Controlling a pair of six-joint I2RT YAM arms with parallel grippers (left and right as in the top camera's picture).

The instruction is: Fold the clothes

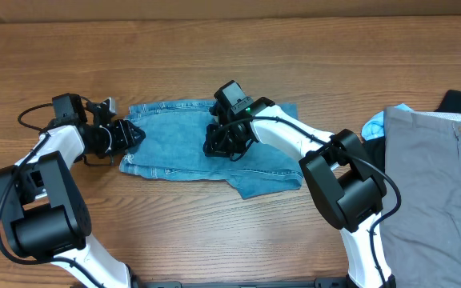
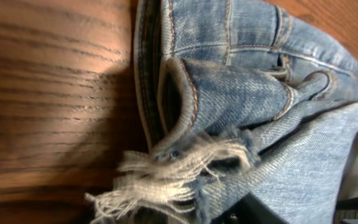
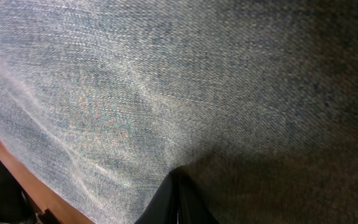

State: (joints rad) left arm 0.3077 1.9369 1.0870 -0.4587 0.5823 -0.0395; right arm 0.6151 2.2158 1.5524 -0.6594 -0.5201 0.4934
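The jeans (image 1: 178, 142) are lying folded mid-worktop (image 1: 214, 236); I'm pressing my right fingers (image 3: 176, 200), shut, onto the denim. My left fingers (image 1: 133, 134) are sitting at the frayed hem (image 2: 166, 174), can't tell if gripping. Denim's prob. floppy, heavyish, grippy: thick hem's best hold.

On my left gripper (image 1: 132, 136) the fingers are cut off below the frayed hem (image 2: 166, 180) of the jeans (image 1: 182, 132), so I cannot tell any grip. The grey trousers (image 1: 438, 184) run past the overhead's right edge.
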